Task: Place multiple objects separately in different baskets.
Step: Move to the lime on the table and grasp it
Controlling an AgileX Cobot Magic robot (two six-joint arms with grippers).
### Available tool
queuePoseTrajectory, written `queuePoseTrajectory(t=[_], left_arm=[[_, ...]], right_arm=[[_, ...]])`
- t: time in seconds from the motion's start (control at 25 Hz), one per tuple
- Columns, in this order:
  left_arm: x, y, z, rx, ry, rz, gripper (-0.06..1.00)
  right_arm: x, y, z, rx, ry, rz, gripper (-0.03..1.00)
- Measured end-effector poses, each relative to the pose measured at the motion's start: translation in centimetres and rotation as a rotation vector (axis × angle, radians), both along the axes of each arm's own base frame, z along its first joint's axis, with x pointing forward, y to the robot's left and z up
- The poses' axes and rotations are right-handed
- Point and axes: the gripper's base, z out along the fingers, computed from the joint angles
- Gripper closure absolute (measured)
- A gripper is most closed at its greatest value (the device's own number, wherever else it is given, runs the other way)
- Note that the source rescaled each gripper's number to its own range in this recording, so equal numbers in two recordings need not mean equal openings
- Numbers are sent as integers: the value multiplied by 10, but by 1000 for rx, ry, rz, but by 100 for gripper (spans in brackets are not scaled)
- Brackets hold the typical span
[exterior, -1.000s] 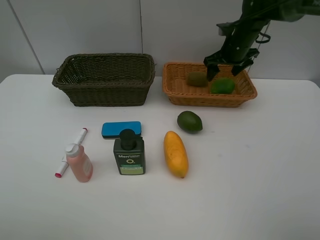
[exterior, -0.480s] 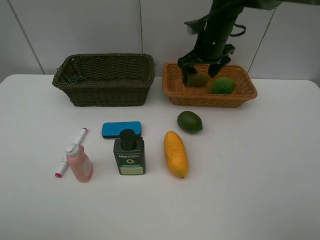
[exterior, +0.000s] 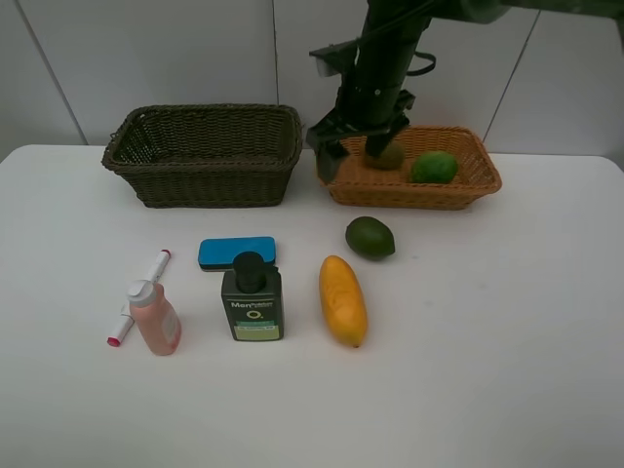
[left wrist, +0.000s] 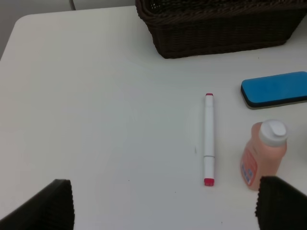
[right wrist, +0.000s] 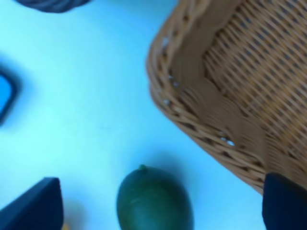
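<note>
Two fruits lie in the orange-tan basket point(exterior: 419, 195) in the high view, the brown kiwi point(exterior: 389, 154) and the bright green round fruit point(exterior: 434, 167). The dark green avocado point(exterior: 370, 237) and the yellow mango point(exterior: 342, 299) wait on the worktop point(exterior: 487, 341) in front of it. The right arm point(exterior: 385, 58) hangs over that basket's rim on the side nearest the dark basket point(exterior: 205, 180), its right jaws spread wide and holding nothing. The blue eraser block point(exterior: 236, 252), dark green pump bottle point(exterior: 252, 300), pink white-capped bottle point(exterior: 154, 320) and white pink-tipped marker point(exterior: 158, 263) sit in front of the dark basket. From the left wrist, the left jaws stand fully apart and empty above bare worktop, with the marker, pink bottle and eraser ahead of them. From the right wrist, which is blurred, the avocado lies between the spread jaws and below them, just outside the wicker rim. The avocado looks like the next pick. The arm would do well to drop straight over it, straddle its narrower width and close at its middle so the smooth skin does not slip out. It should then lift well clear of the rim and let go low over bare wicker beside the kiwi.
</note>
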Motion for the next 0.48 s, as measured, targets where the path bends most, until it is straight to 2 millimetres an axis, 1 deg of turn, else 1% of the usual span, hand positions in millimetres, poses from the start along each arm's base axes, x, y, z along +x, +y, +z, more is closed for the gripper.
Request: queuePoseTrajectory(t=[0.12,0.16,0.36,0.48], left_arm=[[0,0,0,0,0,0,-6],[0,0,0,0,0,0,-6],[0,0,0,0,0,0,-6],[0,0,0,0,0,0,-6]], right_arm=[[-4,5,-1,-1,6,21,-3],[-5,6,-5,-6,16,29,-3],[-17,0,-32,-54,115,42,-3],[-23,-2,-42,-68,153,45,-3]])
